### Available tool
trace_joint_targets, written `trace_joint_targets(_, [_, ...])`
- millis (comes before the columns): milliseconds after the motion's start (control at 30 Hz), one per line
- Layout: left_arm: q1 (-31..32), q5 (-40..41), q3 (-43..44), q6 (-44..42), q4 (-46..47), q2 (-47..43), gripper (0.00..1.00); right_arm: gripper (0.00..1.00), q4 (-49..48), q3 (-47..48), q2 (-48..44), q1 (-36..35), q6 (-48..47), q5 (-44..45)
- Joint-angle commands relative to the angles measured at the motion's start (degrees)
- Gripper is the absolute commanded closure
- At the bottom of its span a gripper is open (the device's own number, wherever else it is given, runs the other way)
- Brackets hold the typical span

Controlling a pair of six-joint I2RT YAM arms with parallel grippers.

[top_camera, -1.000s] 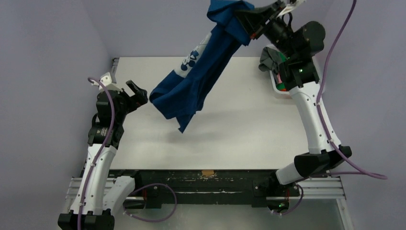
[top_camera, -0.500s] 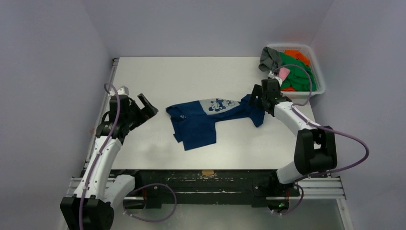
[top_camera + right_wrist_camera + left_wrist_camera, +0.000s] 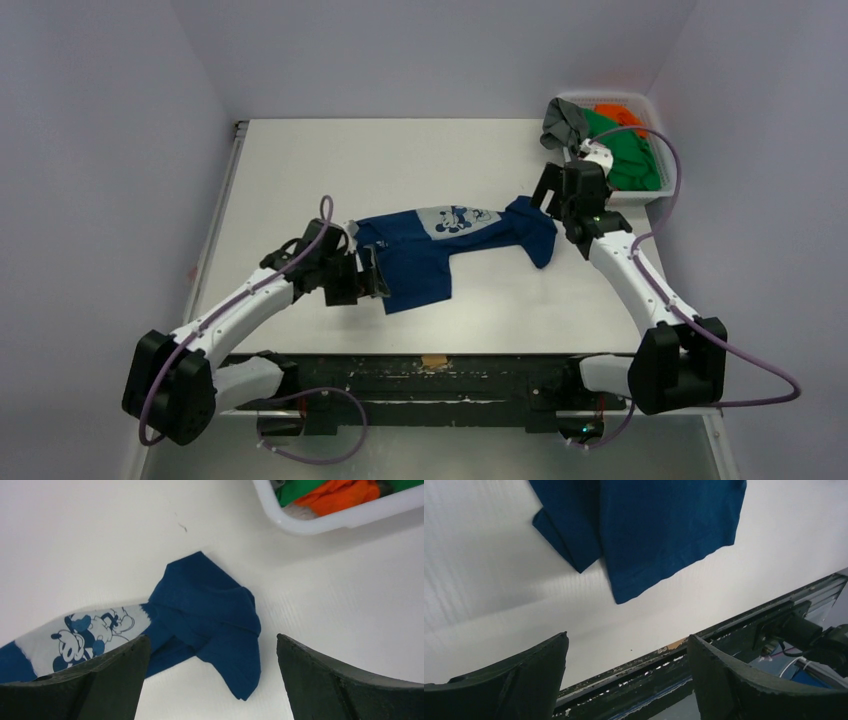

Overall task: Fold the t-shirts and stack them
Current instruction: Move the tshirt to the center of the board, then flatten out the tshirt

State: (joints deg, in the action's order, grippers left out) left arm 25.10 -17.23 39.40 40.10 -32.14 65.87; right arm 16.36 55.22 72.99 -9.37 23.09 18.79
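A navy blue t-shirt [image 3: 440, 245] with a white cartoon print lies crumpled in the middle of the table [image 3: 300, 170]. My left gripper [image 3: 372, 278] is at the shirt's near-left hem, open. In the left wrist view the gripper [image 3: 627, 636] has only bare table between its fingers, and the navy hem [image 3: 659, 535] lies beyond them. My right gripper [image 3: 545, 205] hovers open over the shirt's bunched right end [image 3: 210, 605], holding nothing [image 3: 213, 636]. Green [image 3: 630, 150], orange [image 3: 615, 108] and grey [image 3: 563, 122] t-shirts lie in the basket.
A white plastic basket [image 3: 610, 96] stands at the far right corner of the table, close behind the right gripper; its rim [image 3: 320, 525] shows in the right wrist view. The table's near edge and black frame [image 3: 734, 630] run just past the left fingers.
The right gripper opened and let go of the navy shirt, which went from hanging high to lying on the table. The left arm swung in to the shirt's near-left hem.
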Motion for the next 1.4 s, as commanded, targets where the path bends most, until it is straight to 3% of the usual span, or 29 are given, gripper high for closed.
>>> trace_joint_targets(0, [3.11,-0.37,1.76,1.00,4.29,5.75,0.21,0.08,-1.69,-2.78,1.61,-0.80,1.28,-7.78])
trace_joint_targets(333, [12.38,10.65,6.11,0.88,1.90,19.32,0.38,0.09,2.45,-8.02,0.06,-1.05,4.68,-4.76])
trace_joint_targets(433, [13.59,11.85,8.23,2.28,3.55,22.95,0.49,0.09,2.90,-8.57,-0.04,-1.07,5.67,-4.77])
trace_joint_targets(867, [16.82,21.07,26.61,0.37,-13.19,40.67,0.76,0.11,2.09,-12.36,-1.98,-1.01,7.23,-6.48])
trace_joint_targets(933, [16.82,22.78,27.19,0.18,-13.77,40.70,0.85,0.12,1.93,-13.54,-3.09,-1.03,7.52,-6.69])
trace_joint_targets(967, [16.85,23.97,27.33,0.01,-14.02,40.48,0.97,0.12,1.85,-14.02,-3.64,-1.03,7.62,-6.92])
trace_joint_targets(1000, [16.87,25.50,27.62,0.13,-14.58,40.05,1.00,0.13,2.07,-14.42,-4.15,-1.02,7.52,-7.26])
trace_joint_targets(1167, [16.35,37.40,24.97,3.21,-16.52,31.30,1.00,0.18,5.79,-15.32,-5.43,-1.49,7.43,-6.16])
trace_joint_targets(1367, [10.29,37.67,17.67,5.59,-15.13,20.01,1.00,0.28,6.93,-15.56,-3.02,-4.07,7.27,-6.76])
